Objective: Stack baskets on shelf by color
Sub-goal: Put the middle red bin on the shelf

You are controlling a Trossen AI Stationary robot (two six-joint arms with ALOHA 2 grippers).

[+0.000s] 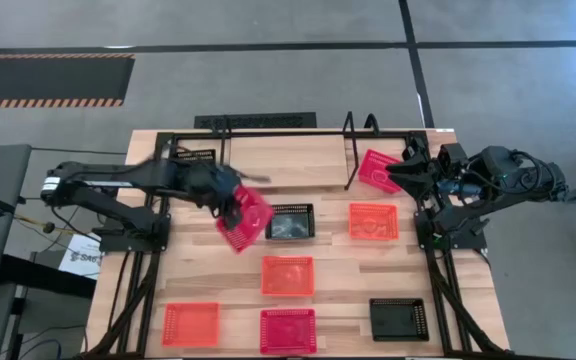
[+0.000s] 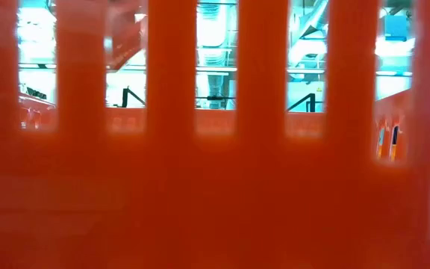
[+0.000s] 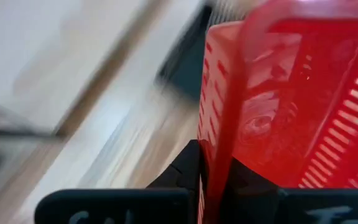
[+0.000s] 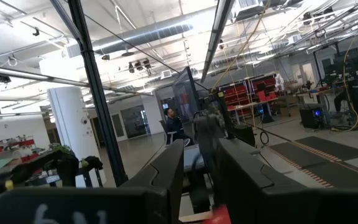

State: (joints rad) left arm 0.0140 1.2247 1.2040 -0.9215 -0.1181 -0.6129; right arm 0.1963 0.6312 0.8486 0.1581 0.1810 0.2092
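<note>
High view looks straight down from above on the whole table (image 1: 218, 300), both arms and grey floor around it. Low view sits at tabletop level, almost fully blocked by an orange basket wall (image 2: 215, 194) pressed close; room shows through its slots. Left wrist view is very near a red basket (image 3: 291, 106), also seen in high view (image 1: 244, 222). Right wrist view faces up-and-out into the room.

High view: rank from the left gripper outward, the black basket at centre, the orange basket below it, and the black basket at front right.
From the left gripper:
1. Centre black basket, just to its right.
2. Middle orange basket, toward the front.
3. Front-right black basket, far corner.
</note>
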